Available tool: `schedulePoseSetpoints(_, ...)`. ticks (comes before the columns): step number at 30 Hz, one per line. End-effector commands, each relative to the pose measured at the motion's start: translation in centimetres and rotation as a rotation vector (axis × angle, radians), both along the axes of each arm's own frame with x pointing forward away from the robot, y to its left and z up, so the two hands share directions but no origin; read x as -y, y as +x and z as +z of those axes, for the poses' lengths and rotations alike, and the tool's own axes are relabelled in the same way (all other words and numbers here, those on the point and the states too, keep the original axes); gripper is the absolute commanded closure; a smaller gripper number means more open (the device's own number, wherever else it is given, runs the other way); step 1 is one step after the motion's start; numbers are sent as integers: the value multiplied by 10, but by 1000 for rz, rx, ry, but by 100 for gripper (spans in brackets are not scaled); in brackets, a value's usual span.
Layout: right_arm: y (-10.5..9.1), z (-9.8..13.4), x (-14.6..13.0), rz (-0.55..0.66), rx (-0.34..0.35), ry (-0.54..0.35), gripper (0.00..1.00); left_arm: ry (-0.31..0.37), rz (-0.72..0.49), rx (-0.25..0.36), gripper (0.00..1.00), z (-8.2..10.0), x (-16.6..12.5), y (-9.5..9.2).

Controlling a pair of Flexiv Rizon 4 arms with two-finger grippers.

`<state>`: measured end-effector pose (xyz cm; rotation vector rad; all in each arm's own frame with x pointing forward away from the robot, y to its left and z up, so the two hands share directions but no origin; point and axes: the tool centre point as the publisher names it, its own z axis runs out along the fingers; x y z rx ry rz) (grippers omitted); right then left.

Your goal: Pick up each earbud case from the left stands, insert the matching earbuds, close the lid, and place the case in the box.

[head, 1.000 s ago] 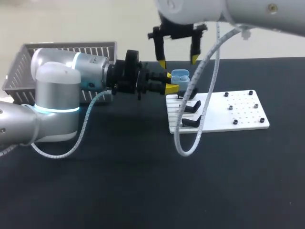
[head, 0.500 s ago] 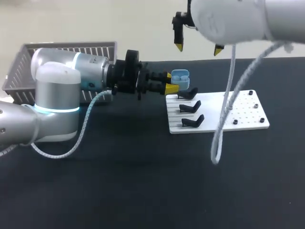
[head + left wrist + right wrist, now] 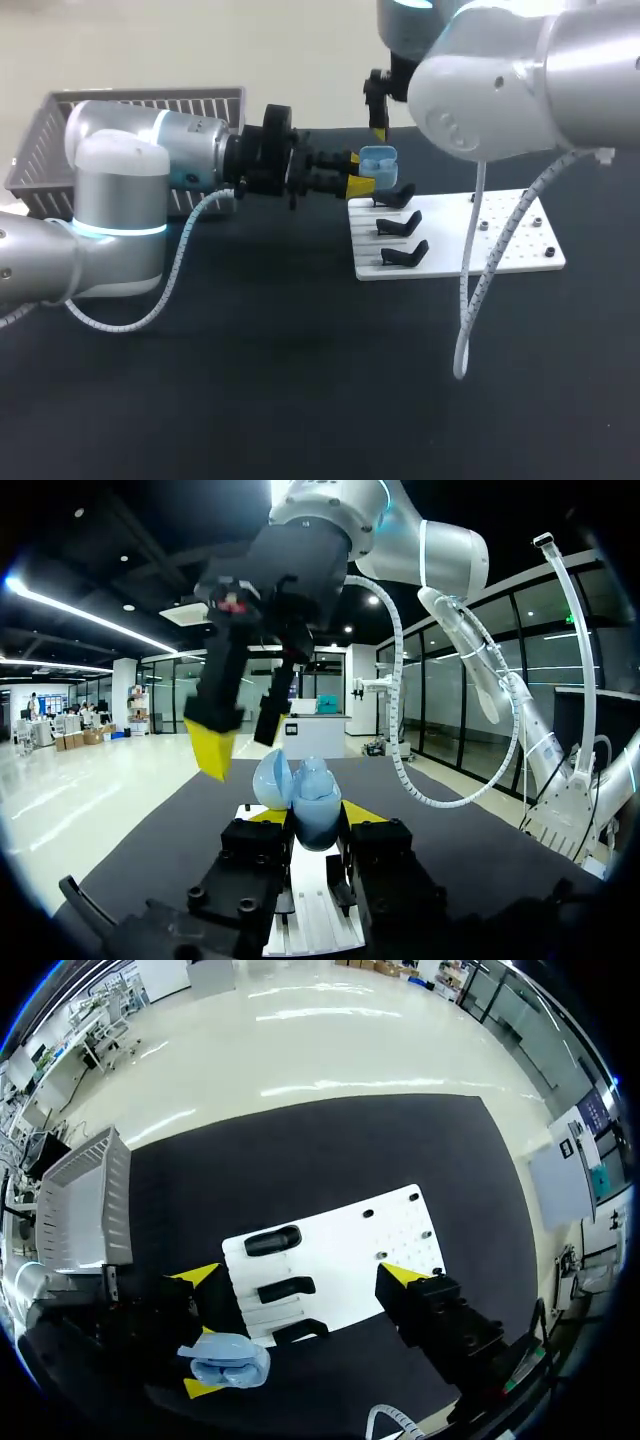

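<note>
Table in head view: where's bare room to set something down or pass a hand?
Free: the broad table strip in front of the white board; also the board's right half, only small pegs. Crowded: the board's left edge, where the stands, left gripper with earbud case and right gripper cluster.

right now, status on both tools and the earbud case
Left tool shut on the light blue plastic earbud case, lid open. Right tool open, empty, above it. White plate, three bare black stands, close by.
</note>
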<state>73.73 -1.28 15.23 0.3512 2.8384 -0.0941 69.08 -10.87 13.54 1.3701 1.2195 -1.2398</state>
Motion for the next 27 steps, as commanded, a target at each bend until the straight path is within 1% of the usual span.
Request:
schedulePoseSetpoints(1, 3, -4, 1, 3, -44, 12, 0, -3, 5, 3, 100, -1, 0, -1)
schedulePoseSetpoints(5, -4, -2, 3, 14, -66, 21, 0, -3, 5, 3, 100, -1, 0, -1)
schedulePoseSetpoints(10, -18, 5, 3, 39, -97, 33, 0, -3, 5, 3, 100, -1, 0, -1)
schedulePoseSetpoints(15, -31, 7, -2, 96, -147, 48, 0, -3, 5, 3, 100, -1, 0, -1)
schedulePoseSetpoints(19, -36, 9, -4, 115, -145, 42, 0, -3, 5, 3, 100, -1, 0, -1)
schedulePoseSetpoints(21, -36, 14, -2, 90, -79, 23, 0, -3, 5, 3, 100, -1, 0, -1)
schedulePoseSetpoints(24, -37, 29, 6, 54, 27, 49, 0, -3, 5, 3, 100, -1, 0, -1)
schedulePoseSetpoints(27, -43, 49, 15, 54, 119, 77, 0, -3, 5, 3, 100, -1, 0, -1)
